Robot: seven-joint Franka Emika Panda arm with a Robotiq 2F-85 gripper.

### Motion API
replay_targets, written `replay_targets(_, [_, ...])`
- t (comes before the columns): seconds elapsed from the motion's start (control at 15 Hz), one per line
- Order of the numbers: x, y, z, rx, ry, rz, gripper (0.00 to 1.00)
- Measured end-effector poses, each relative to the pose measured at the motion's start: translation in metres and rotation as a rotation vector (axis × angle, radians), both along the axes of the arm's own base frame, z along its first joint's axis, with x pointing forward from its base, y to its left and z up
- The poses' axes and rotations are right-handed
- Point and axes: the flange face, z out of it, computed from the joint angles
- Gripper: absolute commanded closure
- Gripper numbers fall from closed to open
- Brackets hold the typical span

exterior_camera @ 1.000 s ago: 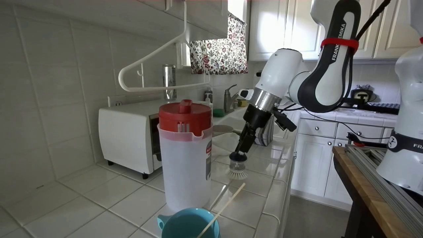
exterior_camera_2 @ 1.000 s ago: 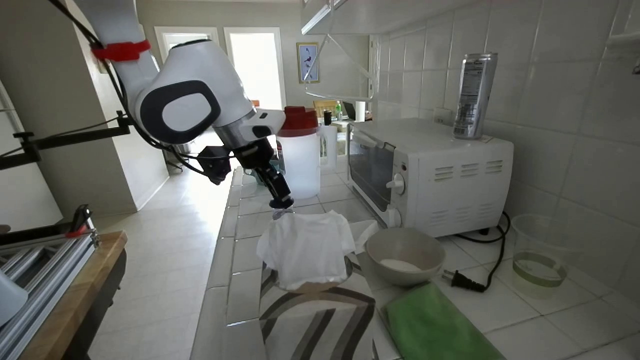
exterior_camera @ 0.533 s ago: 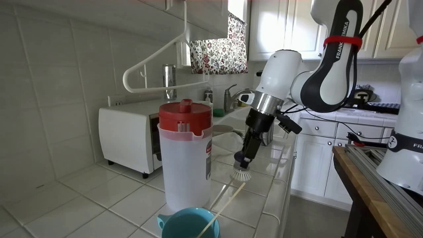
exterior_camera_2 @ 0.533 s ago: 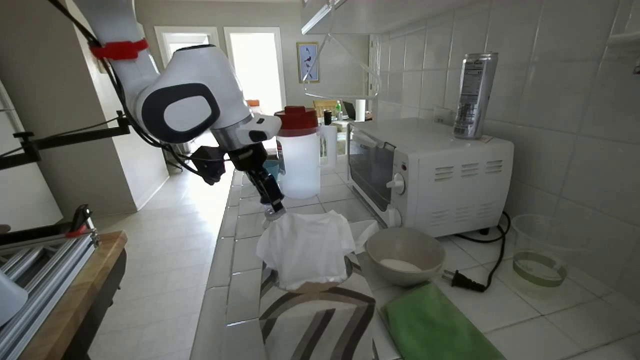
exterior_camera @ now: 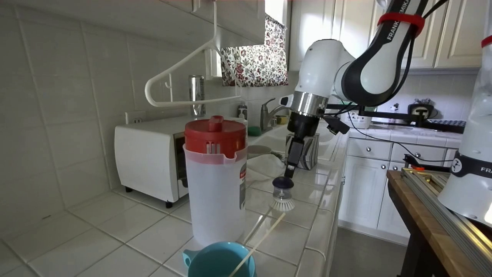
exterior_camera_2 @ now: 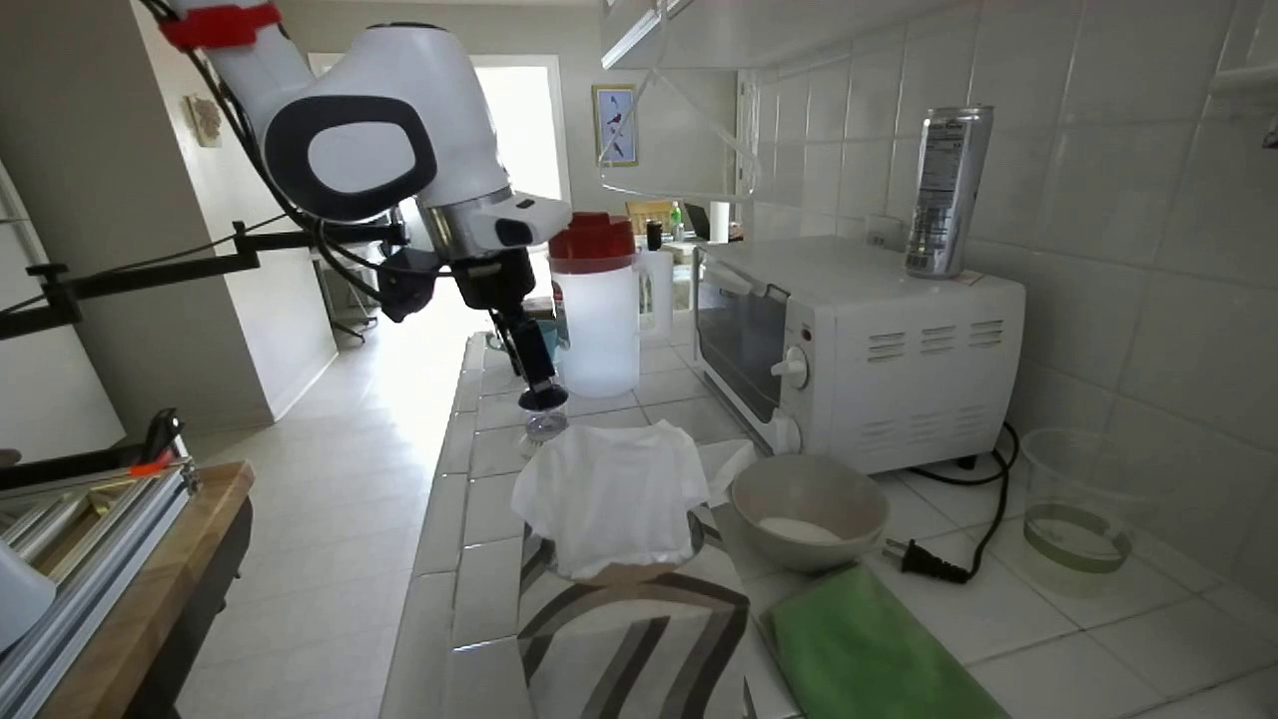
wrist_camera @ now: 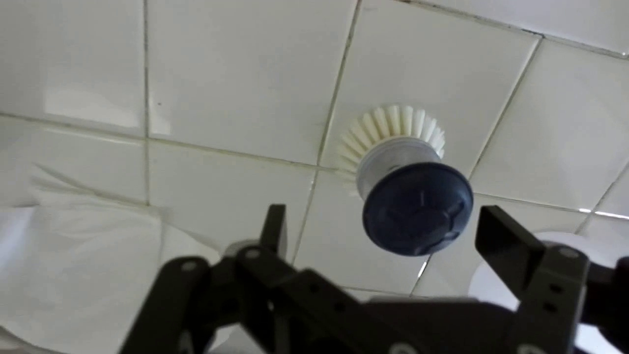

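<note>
The dish brush (wrist_camera: 408,184), dark blue knob up & cream bristles down, stands upright on the tiled counter (wrist_camera: 231,73). As I see it from the room, the gripper (wrist_camera: 383,221) hangs right over the brush, its 2 fingers (wrist_camera: 506,246) well apart. In the wrist view the knob lies btwn the fingertips, off-centre: a slim gap shows to 1 finger, a wide gap to the opposite 1. In both exterior views the tips reach abt. the top of the knob; can't tell if they're level w/ it or a bit higher. Nr the brush stands the red-lidded pitcher (exterior_camera: 217,192); farther from the brush, past the pitcher, is a teal cup (exterior_camera: 209,261) w/ 1 thin wooden stick (exterior_camera: 265,238) leaning in it. Set back from the brush, nr the tiled wall (exterior_camera_2: 1128,250), is a white toaster oven (exterior_camera_2: 869,355) w/ 1 silver can (exterior_camera_2: 949,195) on top. On the brush's side away from the pitcher: a white sheet (exterior_camera_2: 619,499) (cloth or paper, can't tell), then a beige bowl (exterior_camera_2: 799,489) & a green cloth (exterior_camera_2: 879,649), both farther from the brush.
</note>
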Motion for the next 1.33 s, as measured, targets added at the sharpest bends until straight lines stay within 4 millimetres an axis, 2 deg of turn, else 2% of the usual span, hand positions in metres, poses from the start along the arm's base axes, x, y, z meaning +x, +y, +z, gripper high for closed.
replay_targets(0.33, [0.004, -0.013, 0.018, 0.026, 0.083, -0.024, 0.0])
replay_targets(0.53, [0.008, -0.019, 0.033, 0.05, 0.1, 0.024, 0.0])
replay_targets(0.87, [0.002, -0.022, 0.061, 0.031, 0.101, 0.106, 0.0])
replay_targets(1.33, [0.0, -0.023, 0.061, 0.032, 0.103, 0.11, 0.0])
